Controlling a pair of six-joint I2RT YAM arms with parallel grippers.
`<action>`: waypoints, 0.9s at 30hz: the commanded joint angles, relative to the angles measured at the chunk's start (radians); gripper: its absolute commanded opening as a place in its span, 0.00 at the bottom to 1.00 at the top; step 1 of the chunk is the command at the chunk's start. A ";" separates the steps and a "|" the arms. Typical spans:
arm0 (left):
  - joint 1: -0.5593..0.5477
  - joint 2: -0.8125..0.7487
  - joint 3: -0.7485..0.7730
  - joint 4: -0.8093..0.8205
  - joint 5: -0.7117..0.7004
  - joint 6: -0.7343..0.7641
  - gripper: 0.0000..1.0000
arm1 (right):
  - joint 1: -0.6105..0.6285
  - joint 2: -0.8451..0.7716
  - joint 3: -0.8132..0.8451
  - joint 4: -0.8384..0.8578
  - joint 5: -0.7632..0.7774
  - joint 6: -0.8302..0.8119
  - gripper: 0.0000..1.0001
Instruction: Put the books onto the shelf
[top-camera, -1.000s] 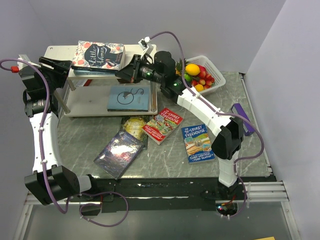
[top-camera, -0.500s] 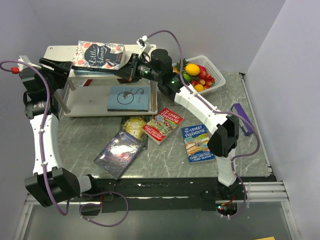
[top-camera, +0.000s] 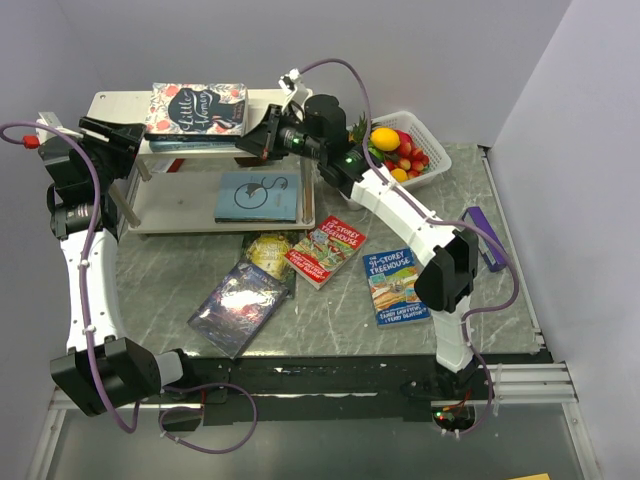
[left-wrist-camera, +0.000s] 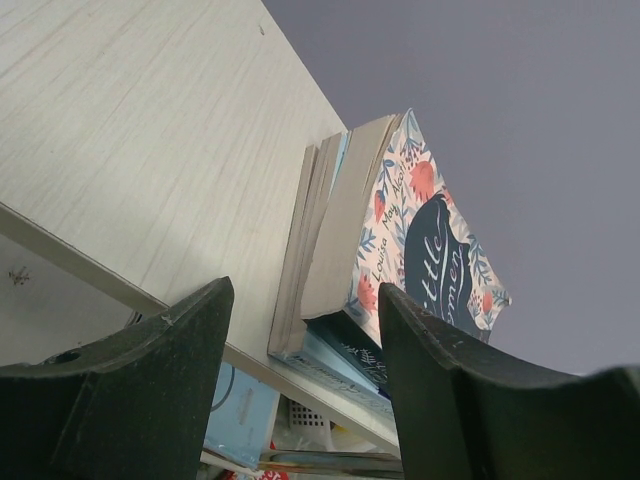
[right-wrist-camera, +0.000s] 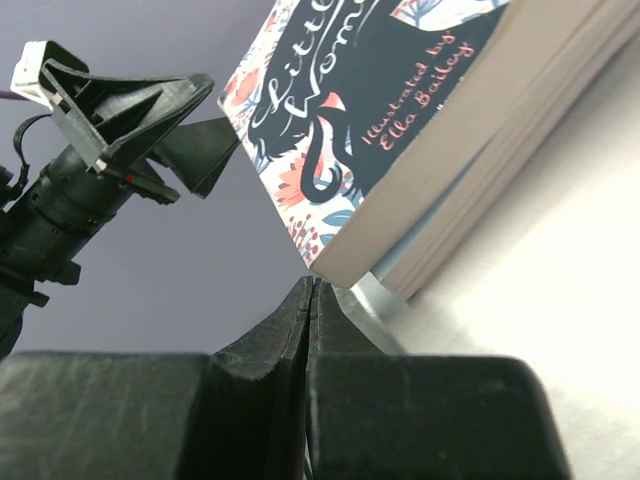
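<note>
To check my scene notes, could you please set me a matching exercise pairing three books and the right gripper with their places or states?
Things:
1 Little Women
2 pale blue book
3 blue Treehouse book
4 right gripper

Places or states:
A on the table
B shut
C shelf, top tier
D shelf, lower tier

Pairs: 1-C, 2-D, 3-A, 4-B

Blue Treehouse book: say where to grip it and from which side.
The blue Treehouse book lies flat on the table, cover up, with no other book touching it. Likely best: pinch its right long edge, coming low from the right with the right gripper, one finger sliding beneath, since it is thin and that side is free.
</note>
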 joint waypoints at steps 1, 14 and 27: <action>0.004 -0.020 -0.003 0.012 0.012 -0.007 0.66 | -0.021 -0.020 0.005 0.017 0.026 -0.001 0.00; 0.002 -0.020 0.058 -0.110 -0.139 -0.024 0.70 | -0.022 -0.169 -0.156 0.060 0.112 -0.044 0.00; 0.011 -0.034 -0.002 0.122 -0.094 -0.120 0.56 | -0.050 -0.147 -0.055 -0.037 0.118 -0.069 0.56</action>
